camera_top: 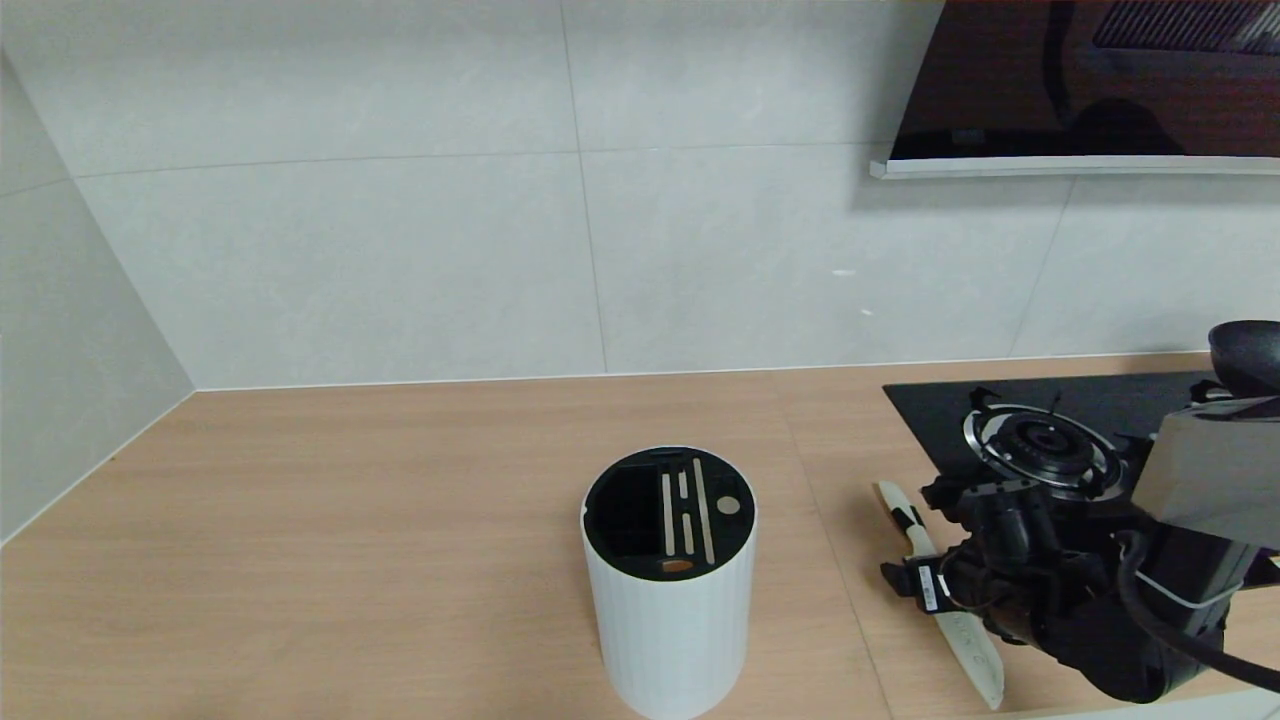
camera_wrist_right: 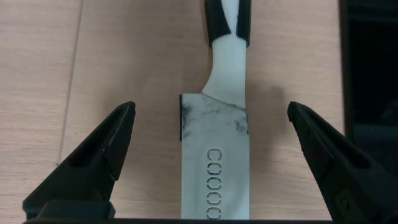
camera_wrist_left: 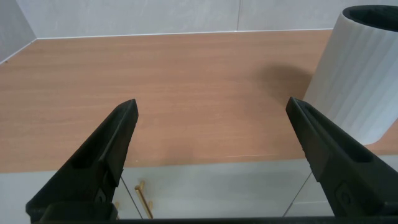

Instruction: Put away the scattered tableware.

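The right gripper (camera_wrist_right: 210,121) hangs wide open and empty over the white knife with a marbled blade and black-banded handle (camera_wrist_right: 214,146), its fingers (camera_wrist_right: 106,155) straddling the blade. The knife lies on the wooden worktop (camera_top: 400,520) beside the black hob (camera_top: 930,410), long axis running away from the robot, handle farthest. The white ribbed cylindrical holder with a slotted black top (camera_top: 668,590) stands to its left. The left gripper (camera_wrist_left: 211,118), spread and empty, sits to the left of the holder, so the right arm is nearer the knife.
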### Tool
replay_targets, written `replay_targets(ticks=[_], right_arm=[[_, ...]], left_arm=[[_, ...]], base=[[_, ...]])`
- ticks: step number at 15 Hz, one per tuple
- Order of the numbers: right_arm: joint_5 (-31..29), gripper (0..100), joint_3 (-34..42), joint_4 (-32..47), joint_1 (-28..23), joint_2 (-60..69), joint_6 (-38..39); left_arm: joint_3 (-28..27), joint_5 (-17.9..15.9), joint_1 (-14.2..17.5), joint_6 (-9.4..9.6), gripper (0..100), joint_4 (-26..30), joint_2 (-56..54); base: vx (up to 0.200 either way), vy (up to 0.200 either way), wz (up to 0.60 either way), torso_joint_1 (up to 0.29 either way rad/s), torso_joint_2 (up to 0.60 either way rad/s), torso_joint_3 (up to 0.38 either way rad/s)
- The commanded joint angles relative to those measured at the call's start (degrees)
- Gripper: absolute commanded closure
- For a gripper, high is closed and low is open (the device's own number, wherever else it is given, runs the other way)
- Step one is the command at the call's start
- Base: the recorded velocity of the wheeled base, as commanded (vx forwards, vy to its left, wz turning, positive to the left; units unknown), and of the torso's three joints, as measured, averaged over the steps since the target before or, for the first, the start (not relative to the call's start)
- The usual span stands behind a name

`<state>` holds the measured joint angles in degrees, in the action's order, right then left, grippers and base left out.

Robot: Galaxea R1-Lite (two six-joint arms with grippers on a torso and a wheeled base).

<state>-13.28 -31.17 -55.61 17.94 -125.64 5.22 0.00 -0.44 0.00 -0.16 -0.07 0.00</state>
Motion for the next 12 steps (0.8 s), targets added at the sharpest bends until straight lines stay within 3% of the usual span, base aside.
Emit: replay_targets(ticks=[1, 6, 7, 12], right_arm=[[0.0, 0, 0.1, 0.0, 0.0, -0.3, 0.0], [0.0, 0, 0.1, 0.0, -0.2, -0.7, 0.0], [0.0, 100, 0.1, 0.0, -0.2, -0.7, 0.1], [0.0, 100, 0.5, 0.0, -0.3, -0.5, 0.0]], left_arm=[[0.0, 0.0, 0.0, -0.02, 0, 0.0, 0.1], [0.0, 0.0, 0.0, -0.02, 0, 0.0, 0.0], [0.0, 0.0, 0.0, -0.02, 0, 0.0, 0.0], [0.0, 0.0, 0.0, -0.02, 0, 0.0, 0.0]], base=[[0.0, 0.0, 0.0, 0.0, 0.0, 0.0], [0.0, 0.0, 0.0, 0.0, 0.0, 0.0], [0.0, 0.0, 0.0, 0.0, 0.0, 0.0], [0.0, 0.0, 0.0, 0.0, 0.0, 0.0]])
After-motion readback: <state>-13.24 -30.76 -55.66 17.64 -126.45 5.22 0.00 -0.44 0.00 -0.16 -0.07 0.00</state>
